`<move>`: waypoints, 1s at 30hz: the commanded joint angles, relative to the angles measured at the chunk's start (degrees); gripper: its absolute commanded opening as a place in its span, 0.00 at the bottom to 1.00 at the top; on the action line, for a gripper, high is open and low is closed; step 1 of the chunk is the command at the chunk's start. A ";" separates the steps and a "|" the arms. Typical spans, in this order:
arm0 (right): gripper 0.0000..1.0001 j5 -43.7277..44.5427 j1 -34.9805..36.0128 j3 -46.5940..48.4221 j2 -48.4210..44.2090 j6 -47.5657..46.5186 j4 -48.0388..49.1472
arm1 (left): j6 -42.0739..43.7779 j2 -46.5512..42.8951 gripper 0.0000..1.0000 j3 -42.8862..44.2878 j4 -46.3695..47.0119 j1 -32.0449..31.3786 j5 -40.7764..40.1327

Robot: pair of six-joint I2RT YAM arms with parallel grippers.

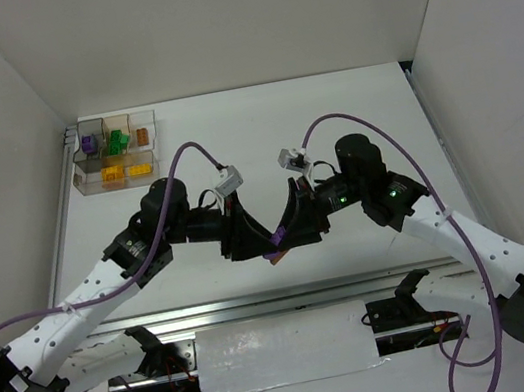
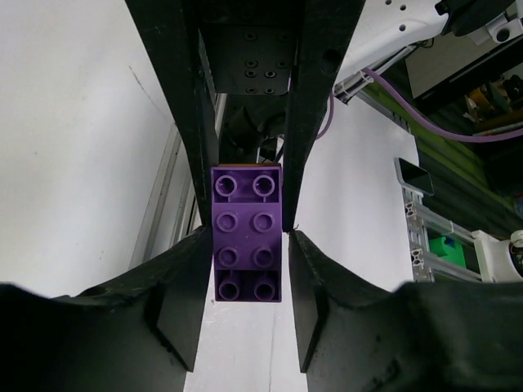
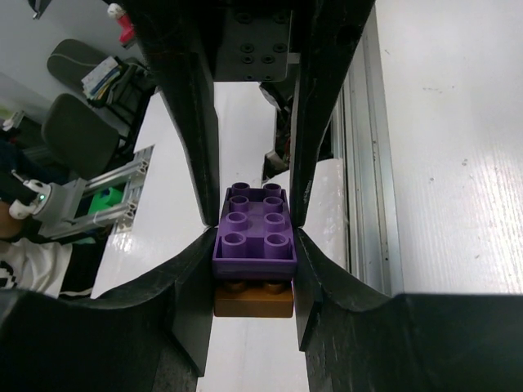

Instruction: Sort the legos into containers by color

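At centre frame, the left gripper (image 1: 258,245) and right gripper (image 1: 290,235) met tip to tip. Both were pinched narrow on one purple lego (image 2: 247,234), its long axis running between them. A brown lego (image 3: 253,300) was stuck beneath. The tray (image 1: 93,127), upper left, sat nearer the left arm.

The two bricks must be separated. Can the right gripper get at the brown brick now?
Probably yes. The brown brick sits between the fingers of the right gripper, under the purple brick it grips; nothing blocks it. The left gripper holds the purple brick's far end.

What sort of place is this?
Probably a robotics lab bench: a white-walled enclosure around the table, two robot arms holding a purple lego, and what looks like an office chair beyond.
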 commanded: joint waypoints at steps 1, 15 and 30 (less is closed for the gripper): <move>0.02 1.75 0.68 3.55 -0.29 -1.51 -0.34 | -0.11 0.28 0.52 0.72 3.28 -0.83 1.40; 0.51 0.19 0.76 1.54 -2.40 0.24 4.04 | 0.59 -0.24 0.00 0.10 3.19 -2.15 -1.40; 1.00 5.89 0.24 -4.09 -4.86 3.66 7.73 | 0.94 -4.54 0.00 1.34 2.92 -2.24 -6.24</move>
